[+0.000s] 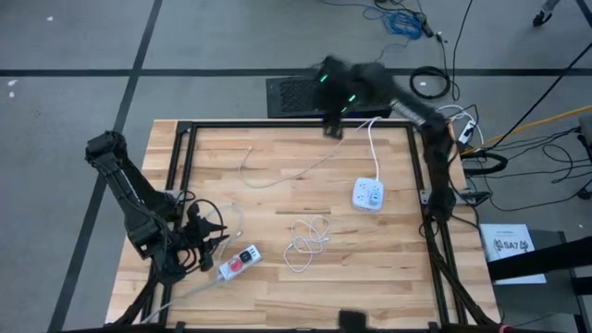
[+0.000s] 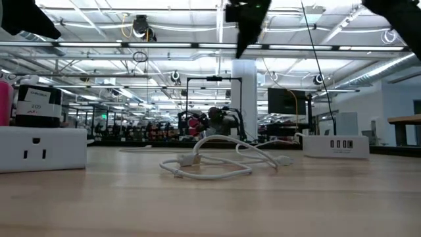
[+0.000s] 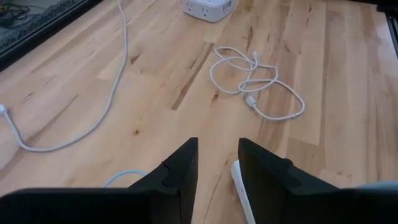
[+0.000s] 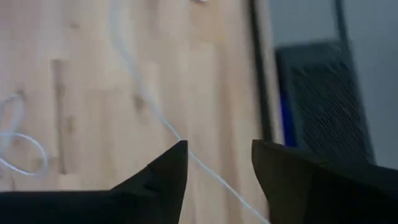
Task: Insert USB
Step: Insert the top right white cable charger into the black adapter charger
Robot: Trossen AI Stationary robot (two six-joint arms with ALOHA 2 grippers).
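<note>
We saw the wooden tabletop [image 1: 305, 231] framed by black rails, with the two dark arms at opposite corners. The left arm reached in along the near left edge, its left hand [image 1: 205, 242] well above the wood, fingers [image 3: 180, 180] parted with nothing between them, just beside a white power strip with a red switch [image 1: 239, 261]. The right arm stretched over the far edge, its right hand [image 1: 333, 123] raised above the tabletop, fingers [image 4: 165, 174] apart and empty. A white USB charging hub [image 1: 368, 194] sat right of centre, its cord [image 1: 370, 148] running to the far edge. The coiled white USB cable [image 1: 308, 242] lay loose near the middle, between strip and hub, touching neither.
</note>
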